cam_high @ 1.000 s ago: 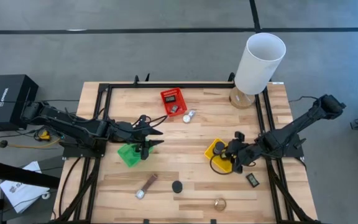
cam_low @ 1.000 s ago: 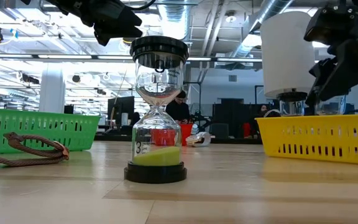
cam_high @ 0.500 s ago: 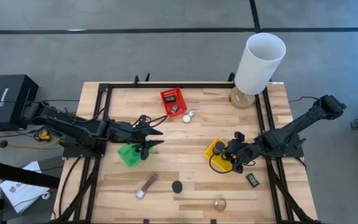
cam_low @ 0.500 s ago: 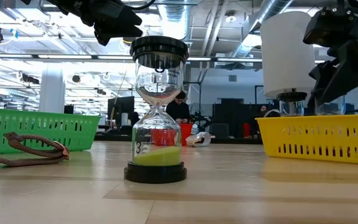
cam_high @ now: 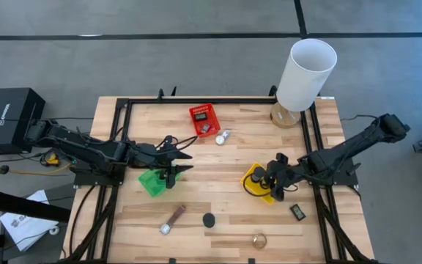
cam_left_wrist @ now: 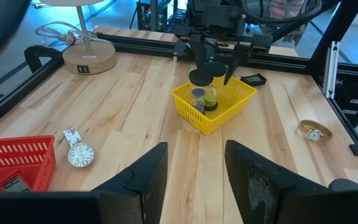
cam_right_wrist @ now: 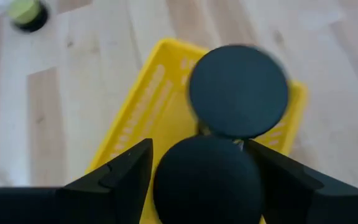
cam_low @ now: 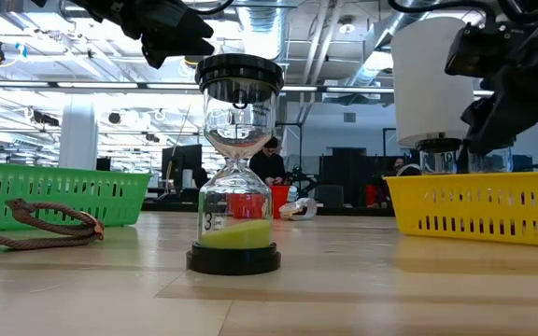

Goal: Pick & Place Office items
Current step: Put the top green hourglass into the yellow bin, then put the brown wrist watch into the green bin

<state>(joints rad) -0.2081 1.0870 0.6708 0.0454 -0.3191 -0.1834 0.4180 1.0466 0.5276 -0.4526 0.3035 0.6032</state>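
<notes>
Hovering over the yellow basket (cam_high: 258, 183), the right end effector (cam_left_wrist: 211, 67) is gripping an hourglass (cam_left_wrist: 202, 93) between its fingers and should be lowering it squarely inside the walls before letting go, while the left end effector (cam_high: 173, 163), fingers apart, is waiting above the green basket (cam_high: 151, 182).

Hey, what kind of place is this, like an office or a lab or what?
Probably an open-plan robotics lab or workshop: exposed ceiling ducts, rows of workstations behind a person, and a framed wooden test table.
</notes>
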